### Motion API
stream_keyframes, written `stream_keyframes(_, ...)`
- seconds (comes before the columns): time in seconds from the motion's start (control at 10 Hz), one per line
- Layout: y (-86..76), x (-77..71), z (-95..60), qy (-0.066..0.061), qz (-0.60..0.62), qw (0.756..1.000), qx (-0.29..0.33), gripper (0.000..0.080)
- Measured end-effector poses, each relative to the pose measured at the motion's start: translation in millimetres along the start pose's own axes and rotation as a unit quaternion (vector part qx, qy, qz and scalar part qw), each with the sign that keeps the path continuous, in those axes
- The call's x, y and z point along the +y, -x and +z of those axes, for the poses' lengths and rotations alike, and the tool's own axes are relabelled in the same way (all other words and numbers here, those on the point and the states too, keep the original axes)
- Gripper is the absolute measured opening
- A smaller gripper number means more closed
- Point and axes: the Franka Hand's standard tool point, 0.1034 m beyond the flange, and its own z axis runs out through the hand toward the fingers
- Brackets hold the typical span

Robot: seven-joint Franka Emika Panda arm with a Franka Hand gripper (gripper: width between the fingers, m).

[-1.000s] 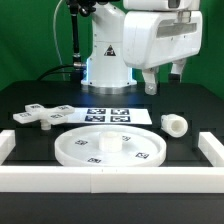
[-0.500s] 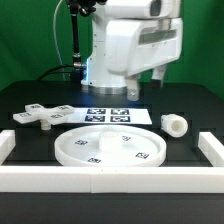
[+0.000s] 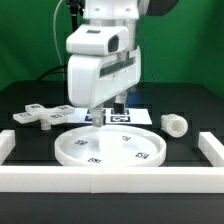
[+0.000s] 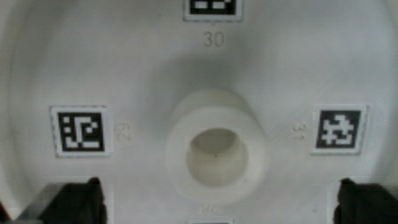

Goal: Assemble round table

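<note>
The large white round disc [image 3: 108, 145] lies flat on the black table at the front centre, with several square tags on it. In the wrist view the disc [image 4: 160, 70] fills the frame, with its raised centre hub and hole [image 4: 217, 148]. My gripper [image 3: 103, 113] hangs over the disc's centre hub, open and empty; both dark fingertips [image 4: 75, 203] stand wide apart over the disc. The short cylindrical leg [image 3: 175, 124] lies on its side at the exterior view's right. The flat cross-shaped base [image 3: 38, 116] lies at the exterior view's left.
The marker board [image 3: 135, 116] lies behind the disc, partly hidden by the arm. White border rails [image 3: 110, 179] run along the front and both sides. The robot's base stands at the back.
The arm has swung from the exterior view's upper right down and left, and the gripper now hangs just above the disc's centre hub. The parts have not moved.
</note>
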Motion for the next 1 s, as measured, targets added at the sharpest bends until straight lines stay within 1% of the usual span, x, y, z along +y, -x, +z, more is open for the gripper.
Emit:
stream_keyframes(0.2, 0.8, 5.8, 15.6, -0.005, -0.003, 1.0, 0.0, 0.065)
stream_keyframes(0.3, -1.3, 5.9, 19.2, -0.006, -0.003, 1.0, 0.0, 0.065)
stream_keyframes(0.5, -5.1, 1.3, 24.3, -0.011, -0.006, 1.0, 0.0, 0.065)
stream_keyframes(0.8, -3.0, -2.0, 34.9, -0.017, -0.007, 1.0, -0.001, 0.065)
stream_keyframes(1.0, -3.9, -3.8, 37.8, -0.019, -0.007, 1.0, -0.002, 0.065)
